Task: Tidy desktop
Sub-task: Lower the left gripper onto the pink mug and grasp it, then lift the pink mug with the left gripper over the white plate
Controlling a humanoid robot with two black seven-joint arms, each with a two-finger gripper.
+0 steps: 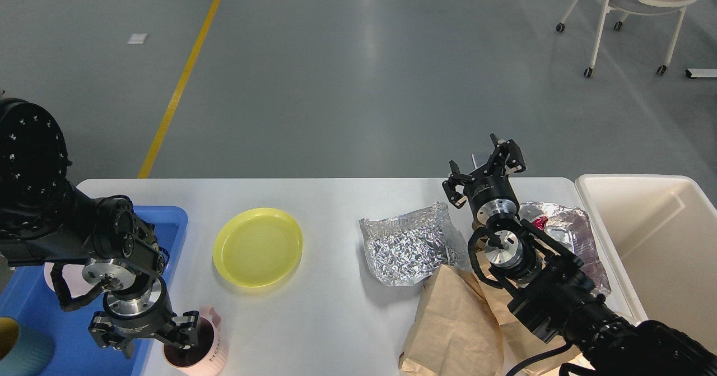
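Desktop [336, 314]: smooth white slab with rounded corners, spanning the lower view.
Left gripper [147, 335]: fingers spread, straddling the pink cup's [199, 348] rim at the near edge.
Right gripper [484, 168]: fingers parted, empty, raised at the far edge.
Foil [406, 247]: crinkled silver sheet, centre-right.
Paper bag [454, 320]: creased brown, overlapping the foil.
Plate [257, 247]: glossy yellow, round.
Tray [168, 224]: blue plastic, left.
Bin [655, 236]: cream, rectangular, right.

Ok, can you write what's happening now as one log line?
left gripper: at pink cup | right gripper: open, empty | yellow plate, foil, paper bag on desktop
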